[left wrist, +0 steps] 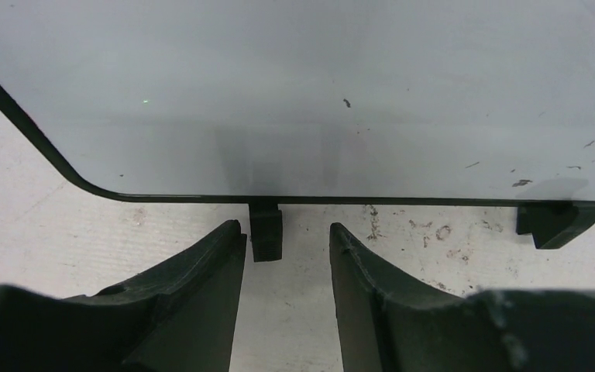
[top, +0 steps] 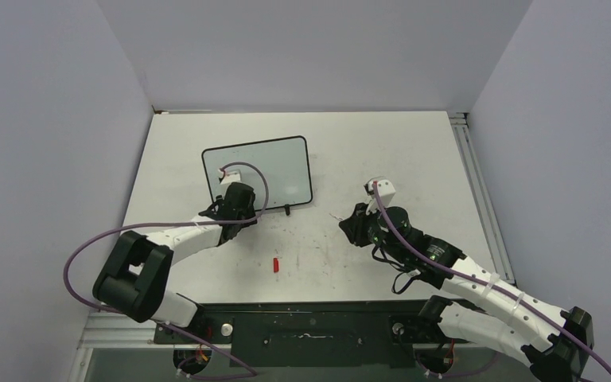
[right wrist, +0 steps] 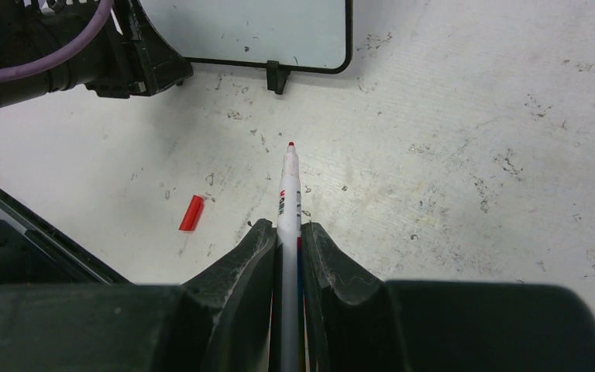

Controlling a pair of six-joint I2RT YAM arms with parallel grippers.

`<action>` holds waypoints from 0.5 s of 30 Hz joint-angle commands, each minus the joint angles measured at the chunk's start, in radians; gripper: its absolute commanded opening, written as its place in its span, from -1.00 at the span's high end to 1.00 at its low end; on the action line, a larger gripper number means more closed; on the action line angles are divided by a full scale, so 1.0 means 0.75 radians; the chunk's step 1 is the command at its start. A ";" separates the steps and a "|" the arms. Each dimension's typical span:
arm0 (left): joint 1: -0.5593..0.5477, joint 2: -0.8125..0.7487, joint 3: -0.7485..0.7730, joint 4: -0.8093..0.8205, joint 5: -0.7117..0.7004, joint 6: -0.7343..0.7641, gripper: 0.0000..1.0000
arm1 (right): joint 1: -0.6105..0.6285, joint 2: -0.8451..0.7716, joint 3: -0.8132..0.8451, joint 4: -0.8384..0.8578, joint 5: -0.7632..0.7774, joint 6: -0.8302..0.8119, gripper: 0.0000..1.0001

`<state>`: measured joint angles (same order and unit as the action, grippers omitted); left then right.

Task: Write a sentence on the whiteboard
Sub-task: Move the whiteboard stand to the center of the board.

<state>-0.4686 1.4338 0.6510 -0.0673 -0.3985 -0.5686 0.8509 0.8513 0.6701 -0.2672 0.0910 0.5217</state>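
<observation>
Left jaws stand open astride a near-edge foot (left wrist: pixel 266 231) of the whiteboard (top: pixel 274 163). Right jaws grip a red-tipped marker (right wrist: pixel 288 186). A red piece (right wrist: pixel 191 212), perhaps its cap, lies toward the surface (top: pixel 414 159)'s near edge.

Cap (top: pixel 275 264) on table (top: pixel 398 143), before whiteboard (top: pixel 278 167)

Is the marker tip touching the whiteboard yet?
Apart. The right wrist view shows the marker, held in the right claw, with its tip short of the whiteboard and bare tabletop between them.
</observation>
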 commanded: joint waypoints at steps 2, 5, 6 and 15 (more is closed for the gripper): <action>0.011 0.065 0.076 0.068 -0.038 0.004 0.20 | 0.004 0.006 0.006 0.078 0.009 0.013 0.89; 0.011 0.076 0.072 0.066 -0.054 -0.003 0.25 | 0.005 0.000 0.002 0.074 0.009 0.016 0.89; 0.011 0.076 0.066 0.069 -0.058 -0.008 0.26 | 0.004 -0.002 -0.002 0.074 0.012 0.018 0.89; 0.011 0.131 0.079 0.099 -0.084 0.000 0.44 | 0.007 0.008 0.002 0.075 0.008 0.016 0.89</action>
<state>-0.4683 1.5051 0.6685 -0.0402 -0.4355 -0.5686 0.8516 0.8528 0.6689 -0.2619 0.0910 0.5297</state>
